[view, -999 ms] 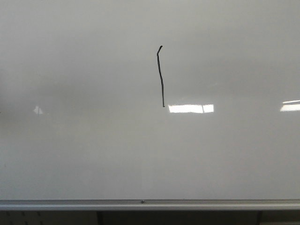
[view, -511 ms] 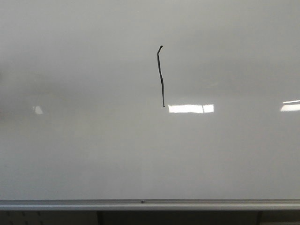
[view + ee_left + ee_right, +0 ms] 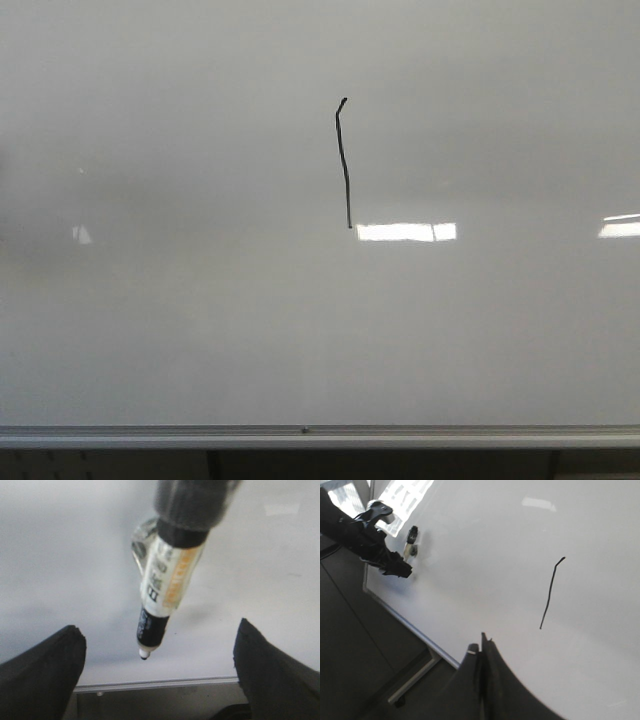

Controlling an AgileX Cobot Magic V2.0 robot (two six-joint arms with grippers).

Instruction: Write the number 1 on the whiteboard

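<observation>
Nearest to the left wrist camera, the two black fingers of the left gripper (image 3: pixel 159 630) are seen spread wide apart, and nothing is clamped between them. Above them a white-bodied marker pen with orange print and a black nose (image 3: pixel 167 575) is pointed at the board. Its upper end is sunk in a dark, blurred mass close to the lens, so how it is fastened cannot be told. Its small tip is seen close before the board; whether contact is made cannot be told.

In the right wrist view, the dark fingers of the right gripper (image 3: pixel 481 649) are pressed together, and nothing is held by them. They are kept well apart from the written line.

Further away, the large glossy pale grey whiteboard (image 3: pixel 200 320) fills the front view, with its silver aluminium rail (image 3: pixel 320 436) along the lower edge. The number 1 (image 3: pixel 344 165), a thin black and slightly wavy stroke with a small hook at the top, is found a little right of the middle, in the upper half of the board. Its foot is just beside a bright rectangular light reflection (image 3: pixel 405 232).

Compared with one second ago, the stroke is unchanged in place and shape. Only the small pale glare patch (image 3: pixel 82 235) at the left is seen fainter, and a tiny glint (image 3: pixel 82 170) has appeared above it.
</observation>
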